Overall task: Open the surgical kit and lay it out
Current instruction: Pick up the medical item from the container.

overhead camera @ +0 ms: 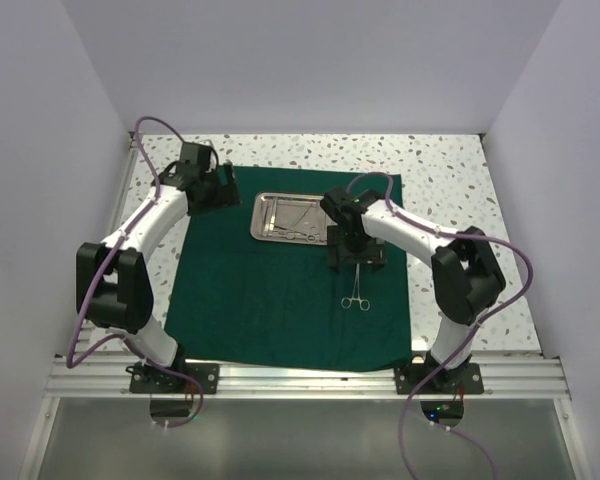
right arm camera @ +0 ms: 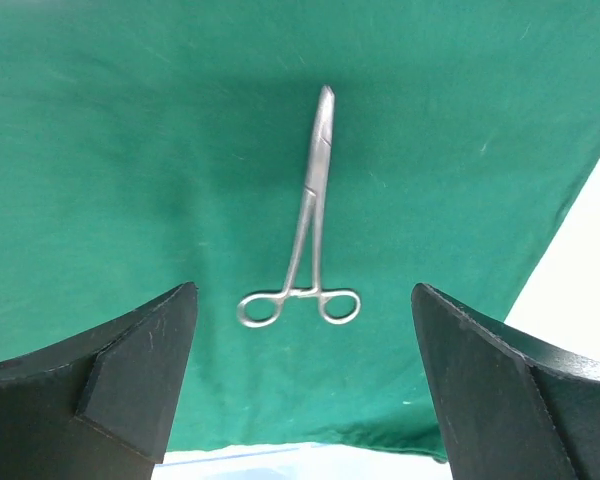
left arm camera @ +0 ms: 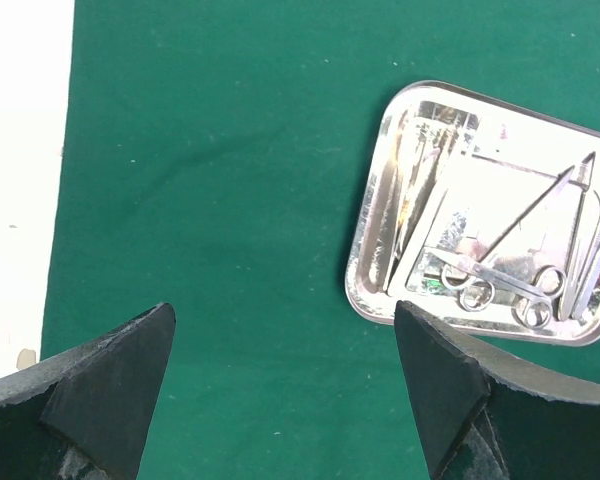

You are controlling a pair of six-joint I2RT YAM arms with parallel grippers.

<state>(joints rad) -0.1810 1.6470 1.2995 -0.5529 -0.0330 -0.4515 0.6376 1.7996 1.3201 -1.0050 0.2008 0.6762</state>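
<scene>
Evidently laid out for display, the forceps (right arm camera: 310,200) lie flat toward the cloth's (overhead camera: 280,310) right edge, under the wide, empty right gripper (overhead camera: 357,262); the left gripper (left arm camera: 285,315), also wide, hovers by the far-edge tray (overhead camera: 259,216).

**Both arms reaching out, both grippers wide open**

The left arm (overhead camera: 145,225) bends up from its base and reaches to the far left. Its left gripper (left arm camera: 282,312) points down with the jaws spread wide. The right arm (overhead camera: 425,240) folds at the elbow and stretches inward toward the middle. The right gripper (right arm camera: 305,292) faces down, its dark fingers (right arm camera: 140,370) well apart too.
</scene>
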